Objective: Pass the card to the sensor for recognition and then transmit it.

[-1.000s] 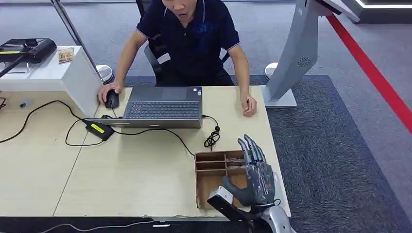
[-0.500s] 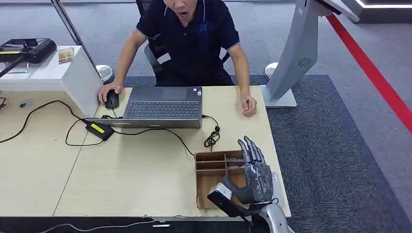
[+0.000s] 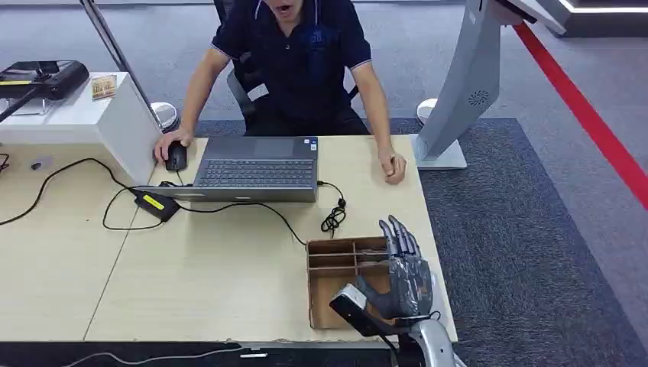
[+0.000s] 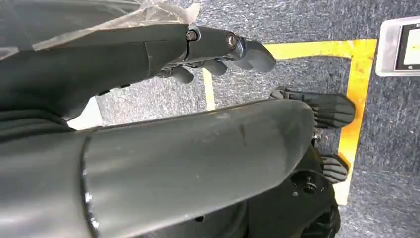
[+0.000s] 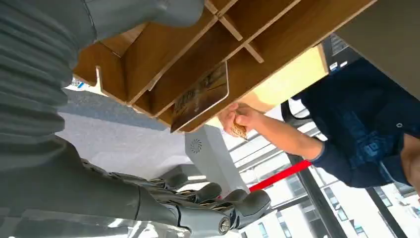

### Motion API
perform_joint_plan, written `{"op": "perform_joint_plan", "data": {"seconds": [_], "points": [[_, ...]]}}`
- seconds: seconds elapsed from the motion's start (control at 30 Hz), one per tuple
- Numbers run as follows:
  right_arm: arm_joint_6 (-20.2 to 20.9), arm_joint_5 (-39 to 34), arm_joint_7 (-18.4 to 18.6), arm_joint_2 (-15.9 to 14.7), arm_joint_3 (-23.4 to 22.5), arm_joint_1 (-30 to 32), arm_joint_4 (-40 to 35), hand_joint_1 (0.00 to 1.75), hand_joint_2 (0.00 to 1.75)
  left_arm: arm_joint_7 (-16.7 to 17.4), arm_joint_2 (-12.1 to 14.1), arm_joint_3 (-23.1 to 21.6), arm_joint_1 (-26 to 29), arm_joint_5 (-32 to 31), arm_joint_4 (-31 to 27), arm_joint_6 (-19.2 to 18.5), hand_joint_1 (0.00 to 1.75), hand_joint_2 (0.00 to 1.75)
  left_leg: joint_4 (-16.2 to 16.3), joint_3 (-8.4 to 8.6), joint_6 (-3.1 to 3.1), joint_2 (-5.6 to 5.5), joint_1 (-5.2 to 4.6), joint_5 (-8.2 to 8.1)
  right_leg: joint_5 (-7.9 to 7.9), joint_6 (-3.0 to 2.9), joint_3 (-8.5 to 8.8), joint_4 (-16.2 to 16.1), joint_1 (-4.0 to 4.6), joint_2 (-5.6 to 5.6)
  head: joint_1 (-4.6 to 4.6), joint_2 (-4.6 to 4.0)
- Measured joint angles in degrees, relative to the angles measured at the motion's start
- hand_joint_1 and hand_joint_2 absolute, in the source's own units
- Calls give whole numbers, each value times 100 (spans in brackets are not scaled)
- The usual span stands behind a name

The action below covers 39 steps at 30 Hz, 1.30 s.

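A wooden divider box [image 3: 334, 269] sits at the table's near right corner. Over its right side my right hand [image 3: 403, 277] hovers open, its fingers stretched out and its thumb apart, holding nothing. In the right wrist view a card [image 5: 200, 97] with a printed face stands upright in one slot of the box [image 5: 163, 59], with my spread fingers [image 5: 213, 198] apart from it. My left hand [image 4: 223, 47] hangs beside my body above the carpet, empty, its fingers loosely bent. A black device [image 3: 44, 76] lies on a white stand at the far left.
A person sits across the table with one hand on a mouse [image 3: 176, 157] and a fist [image 3: 393, 167] on the table edge. A laptop [image 3: 256, 168], a power brick [image 3: 157, 203] and cables lie mid-table. A grey kiosk [image 3: 466, 84] stands at the right.
My right hand has shifted slightly to the right and lower over the box. The person has leaned back a little.
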Motion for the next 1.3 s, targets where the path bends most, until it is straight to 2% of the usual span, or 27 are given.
{"op": "perform_joint_plan", "data": {"seconds": [1.3], "points": [[31,428,216,-66,-339,-31,122,0,175,-2,15,-105,0,-101,2,-20,0,0,0,0,0,0,0,0,0,0,-1,0,0,0,0,0]]}}
